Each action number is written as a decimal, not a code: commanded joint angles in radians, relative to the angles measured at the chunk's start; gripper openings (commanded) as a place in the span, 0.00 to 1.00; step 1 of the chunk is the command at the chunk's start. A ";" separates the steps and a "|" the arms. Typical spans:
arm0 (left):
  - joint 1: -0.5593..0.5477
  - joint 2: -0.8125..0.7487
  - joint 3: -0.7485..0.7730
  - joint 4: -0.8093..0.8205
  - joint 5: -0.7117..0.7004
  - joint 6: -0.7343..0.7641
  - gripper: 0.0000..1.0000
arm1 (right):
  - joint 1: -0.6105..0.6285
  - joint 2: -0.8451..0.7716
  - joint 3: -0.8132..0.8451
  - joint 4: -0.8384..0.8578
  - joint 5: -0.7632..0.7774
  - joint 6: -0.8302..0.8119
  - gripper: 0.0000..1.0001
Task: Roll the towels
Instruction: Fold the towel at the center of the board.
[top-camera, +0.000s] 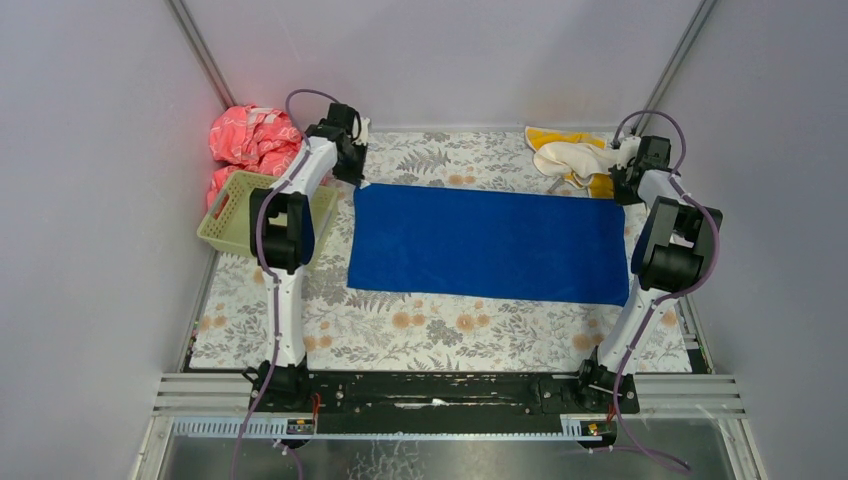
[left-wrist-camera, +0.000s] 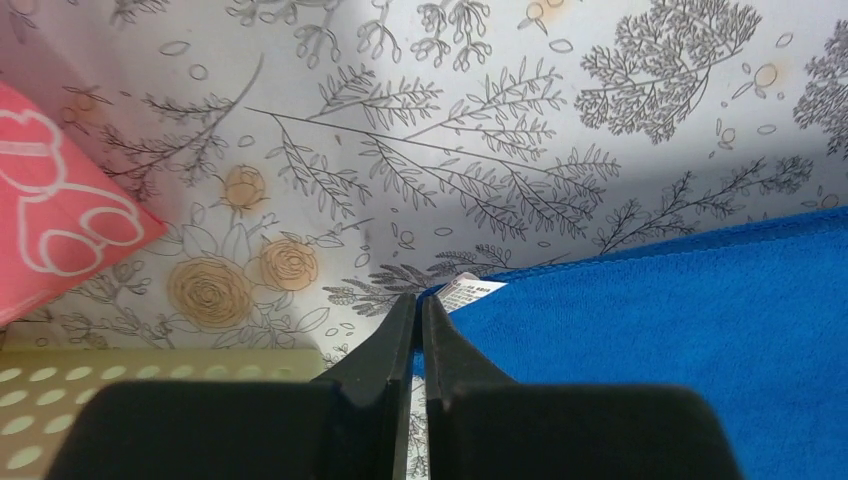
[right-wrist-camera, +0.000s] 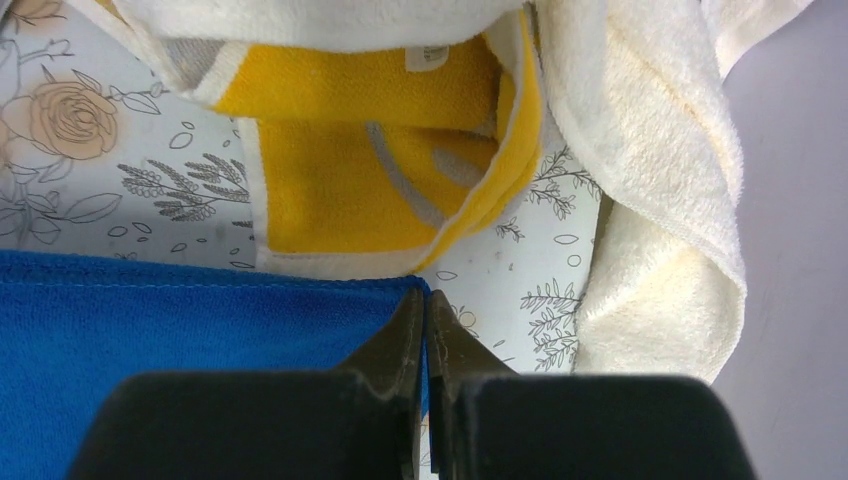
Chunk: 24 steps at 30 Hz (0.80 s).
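Item 1, blue towel (top-camera: 488, 243): I see it spread flat at the centre of the floral table cover (top-camera: 440, 330), long side running 9 to 3 o'clock. A sewn tag (left-wrist-camera: 470, 293) sticks out at its 10 o'clock corner, white with small dark print that I cannot read. Item 2, left gripper (left-wrist-camera: 420, 305): jaws pressed together on that tagged corner, a sliver of blue showing between them. Item 3, right gripper (right-wrist-camera: 426, 300): jaws likewise pinched on the towel's 2 o'clock corner. Item 4, cream towel (top-camera: 575, 155): crumpled at 1 o'clock, draped partly over item 5. Item 5, yellow towel (right-wrist-camera: 380, 160): bunched under the cream one, with a pale border and grey stripes, just beside the blue towel's far edge. A small white tab (right-wrist-camera: 427, 55) shows at its top, lettering too faint to read. Item 6, basket (top-camera: 235, 205): pale green, perforated walls, at 9 o'clock just beside the blue towel. The left arm covers much of it, so I cannot tell its contents. Item 7, pink cloth (top-camera: 250, 140): white-patterned, heaped at 10 o'clock against the basket's far side.
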 joint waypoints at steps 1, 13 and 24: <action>0.028 -0.020 0.053 0.038 -0.043 -0.010 0.00 | -0.009 -0.052 0.037 0.074 -0.010 0.017 0.00; 0.029 -0.212 -0.163 0.095 -0.029 -0.073 0.00 | -0.008 -0.304 -0.183 0.145 0.002 0.112 0.00; 0.028 -0.443 -0.461 0.125 -0.062 -0.204 0.00 | -0.008 -0.540 -0.434 0.110 0.227 0.291 0.00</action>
